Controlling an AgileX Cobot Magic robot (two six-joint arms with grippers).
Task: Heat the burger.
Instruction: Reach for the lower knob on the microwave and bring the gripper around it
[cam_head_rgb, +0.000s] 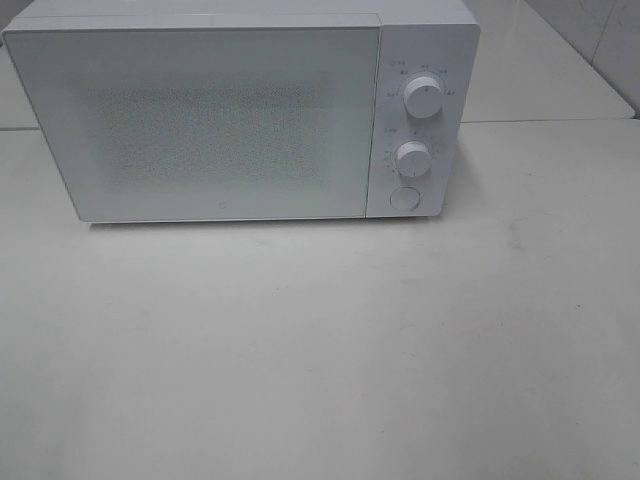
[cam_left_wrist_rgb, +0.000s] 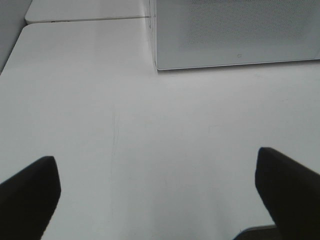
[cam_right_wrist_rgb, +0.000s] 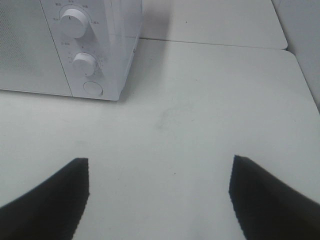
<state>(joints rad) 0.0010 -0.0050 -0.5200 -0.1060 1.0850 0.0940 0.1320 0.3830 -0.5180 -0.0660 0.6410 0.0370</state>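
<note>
The left gripper (cam_left_wrist_rgb: 157, 195) is hanging over the white table (cam_head_rgb: 320, 350) with its two dark fingers (cam_left_wrist_rgb: 30, 195) standing as far apart as they go, nothing between them and nothing touching them. The right gripper (cam_right_wrist_rgb: 160, 200) is likewise standing well open above bare tabletop, its fingers (cam_right_wrist_rgb: 270, 200) gripping nothing. Both are pointing toward the white microwave (cam_head_rgb: 200, 120), which is sitting at the back of the table with its door shut; the left one is facing the door's lower corner, the right one the control panel with the upper knob (cam_right_wrist_rgb: 73, 23), lower knob (cam_right_wrist_rgb: 84, 63) and round button (cam_right_wrist_rgb: 93, 88). The burger is not showing in any view; it may be lying behind the speckled door window, but the mesh is too hazy to tell, so its place relative to either gripper cannot be told.
</note>
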